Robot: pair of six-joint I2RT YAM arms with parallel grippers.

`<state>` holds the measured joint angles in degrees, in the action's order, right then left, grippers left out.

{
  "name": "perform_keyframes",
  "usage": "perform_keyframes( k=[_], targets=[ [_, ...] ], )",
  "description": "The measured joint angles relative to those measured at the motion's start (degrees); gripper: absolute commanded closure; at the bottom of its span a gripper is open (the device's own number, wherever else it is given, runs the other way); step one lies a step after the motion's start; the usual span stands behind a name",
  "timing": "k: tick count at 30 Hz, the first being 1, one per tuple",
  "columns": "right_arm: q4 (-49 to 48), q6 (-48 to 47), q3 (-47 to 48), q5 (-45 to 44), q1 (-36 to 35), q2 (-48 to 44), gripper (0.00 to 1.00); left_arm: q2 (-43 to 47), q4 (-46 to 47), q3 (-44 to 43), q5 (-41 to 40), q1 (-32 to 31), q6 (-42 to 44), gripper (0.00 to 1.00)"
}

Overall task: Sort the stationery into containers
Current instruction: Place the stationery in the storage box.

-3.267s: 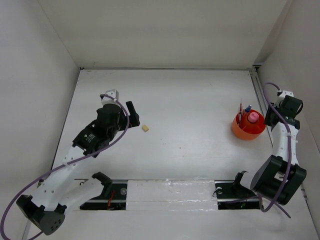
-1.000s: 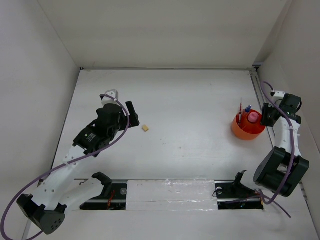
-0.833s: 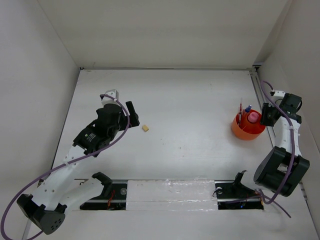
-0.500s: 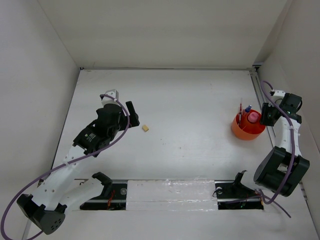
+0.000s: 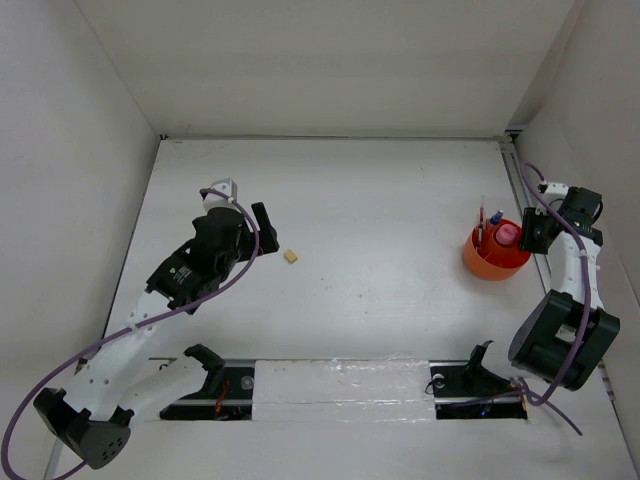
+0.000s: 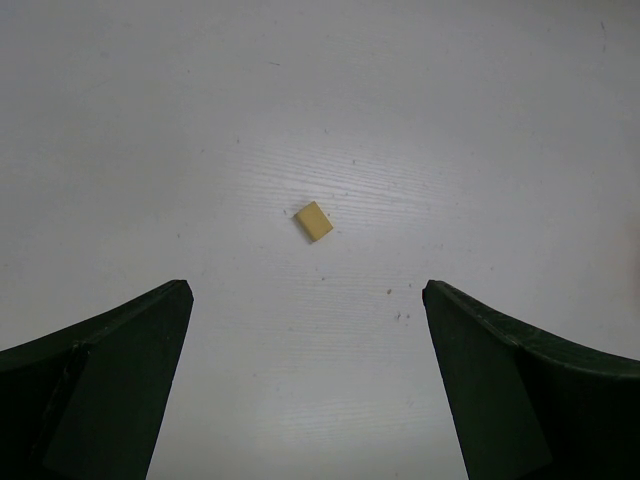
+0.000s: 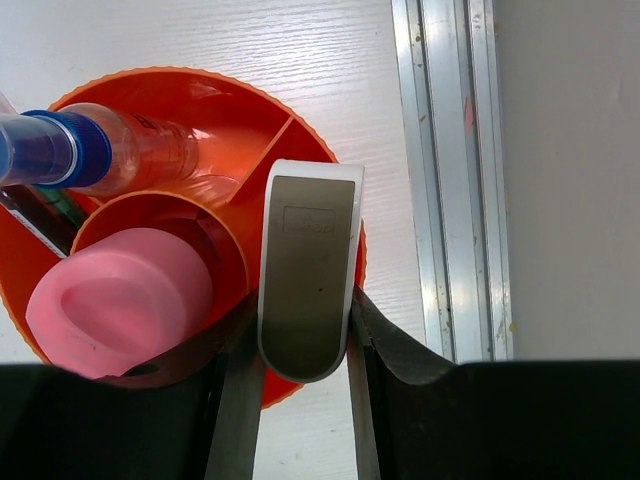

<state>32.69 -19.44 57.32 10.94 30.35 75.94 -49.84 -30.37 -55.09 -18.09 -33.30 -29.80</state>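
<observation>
Right claw shut on a flat piece at the cup, left claw wide open over the eraser.
In my right wrist view, the right gripper (image 7: 305, 305) pinches a white-edged flat piece (image 7: 310, 240) that overlaps the orange cup's (image 7: 215, 90) rim. I can't tell if its tip is inside. The pink-capped tube (image 7: 120, 300) sits in the centre ring, with the blue-capped bottle (image 7: 90, 150) beside it. My left gripper (image 6: 305, 290) hangs spread wide, and the tan eraser (image 6: 314, 221) lies loose on the table (image 6: 480, 120) just ahead.
</observation>
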Motion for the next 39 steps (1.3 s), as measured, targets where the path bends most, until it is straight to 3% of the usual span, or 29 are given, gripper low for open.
perform_keyframes(
  k=[16,39],
  targets=[
    [0.00,-0.33,0.00,-0.50,0.02,-0.04,0.55,-0.02,-0.04,0.00,0.00,0.00,0.00,0.00],
    [-0.13,-0.35,0.28,-3.06,0.00,-4.35,0.52,-0.02,-0.11,0.00,-0.46,0.00,-0.02,0.00]
  ],
)
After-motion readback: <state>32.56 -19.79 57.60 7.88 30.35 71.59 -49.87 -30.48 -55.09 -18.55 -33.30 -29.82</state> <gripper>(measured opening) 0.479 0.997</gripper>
